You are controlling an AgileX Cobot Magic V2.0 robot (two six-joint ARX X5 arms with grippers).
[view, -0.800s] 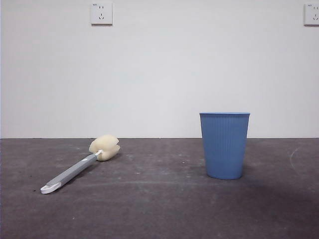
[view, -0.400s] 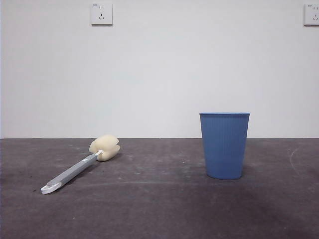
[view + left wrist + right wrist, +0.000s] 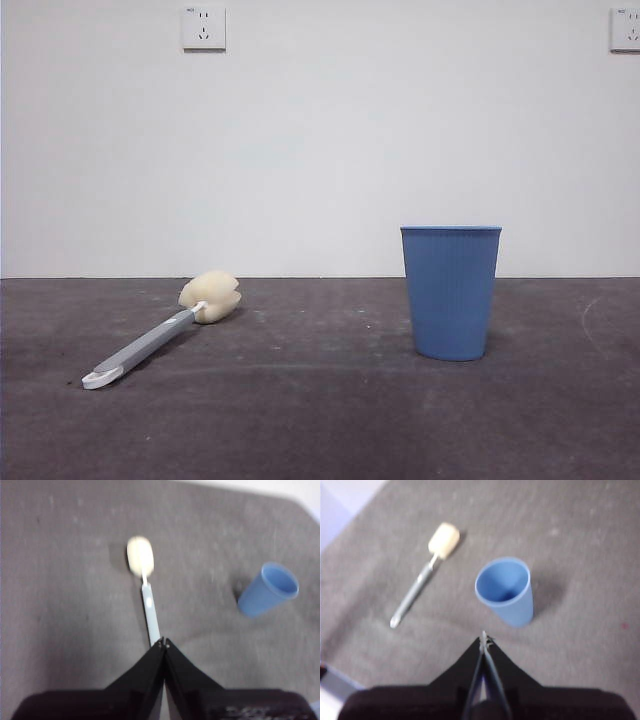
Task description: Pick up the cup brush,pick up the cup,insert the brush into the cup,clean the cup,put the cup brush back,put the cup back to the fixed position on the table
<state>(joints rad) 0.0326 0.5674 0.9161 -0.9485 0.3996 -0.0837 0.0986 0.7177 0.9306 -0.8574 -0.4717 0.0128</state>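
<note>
High above the table point(image 3: 60, 610), left gripper point(image 3: 163, 644) with its two black jaws pressed tip to tip, holding nothing, held back on the near side, its tips hiding from its own camera the white looped end of the cup brush point(image 3: 148, 600). From those tips, grey handle running toward 12 o'clock in the left wrist view, ending in the cream-yellow sponge head; blue cup point(image 3: 268, 589) well apart at about 2 o'clock. Likewise raised and empty, right gripper point(image 3: 484, 641), jaws closed to a thin seam, poised above the table with the cup point(image 3: 506, 591) near its tips at roughly 1 o'clock, open mouth facing up, inside bare. Farther out at 10 o'clock in the right wrist view, cup brush point(image 3: 422, 578) lying flat, sponge end away from the gripper, well apart from the cup.

Across the front view, no arm in sight. Cup brush point(image 3: 160, 335) resting on the dark grey table point(image 3: 320, 420), looped end nearer the camera at about 8 o'clock of the frame, sponge head farther back. Cup point(image 3: 451, 291) upright on its base at about 4 o'clock, ribbed sides tapering downward, well apart from the brush. Behind, a white wall point(image 3: 320, 150) with one socket point(image 3: 204, 27) at 11 o'clock and another point(image 3: 625, 29) at the 2 o'clock corner.
</note>
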